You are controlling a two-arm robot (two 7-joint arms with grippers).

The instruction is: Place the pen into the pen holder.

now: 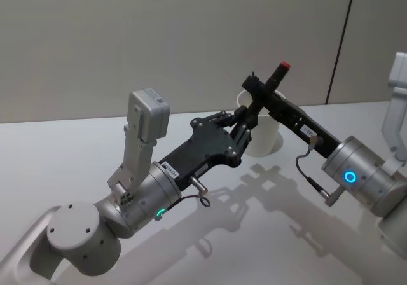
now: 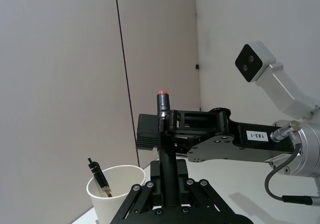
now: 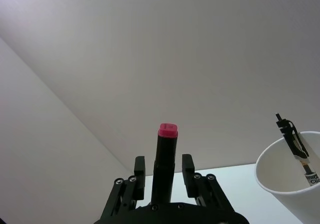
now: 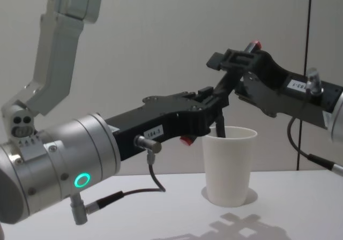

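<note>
The pen is black with a red end cap and stands tilted in the air above the table. My left gripper is shut on its lower part, just in front of the pen holder, a white paper cup. My right gripper reaches in from the right at the pen's upper part. In the right wrist view its fingers stand on either side of the pen with narrow gaps. The left wrist view shows the pen rising from my left gripper through the right gripper.
Another black pen with a clip leans inside the cup. The white table stretches in front of the cup. A grey wall with a dark vertical seam stands behind.
</note>
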